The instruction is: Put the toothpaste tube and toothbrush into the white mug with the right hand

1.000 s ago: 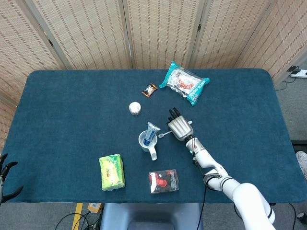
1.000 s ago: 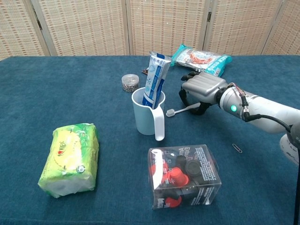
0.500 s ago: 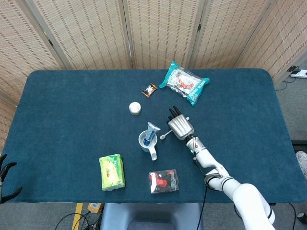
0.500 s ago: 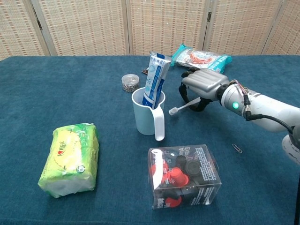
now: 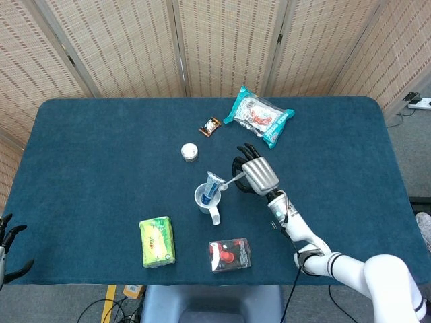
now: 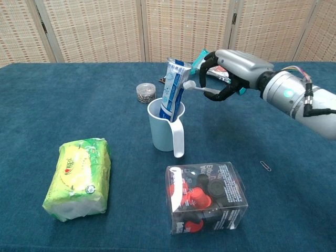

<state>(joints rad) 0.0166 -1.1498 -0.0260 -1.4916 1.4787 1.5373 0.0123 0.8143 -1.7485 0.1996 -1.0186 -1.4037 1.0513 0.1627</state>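
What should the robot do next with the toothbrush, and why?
Probably tip the toothbrush head-down over the mug and lower it in. The right hand holds it level, above and beside the rim, next to the toothpaste tube already inside.

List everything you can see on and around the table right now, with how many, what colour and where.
table: one, dark blue cloth, in front of woven screens
white mug: one, white, table centre, handle toward the near edge
toothpaste tube: one, blue and white, standing in the mug
toothbrush: one, white, held above the mug rim
small jar: one, clear with a pale lid, behind the mug
green packet: one, green and yellow, near left
clear box: one, with red and black items, near centre
teal snack bag: one, far side
small dark wrapper: one, left of the bag
paper clip: one, right
right hand: fingers pinching the toothbrush
left hand: black, at the near left edge
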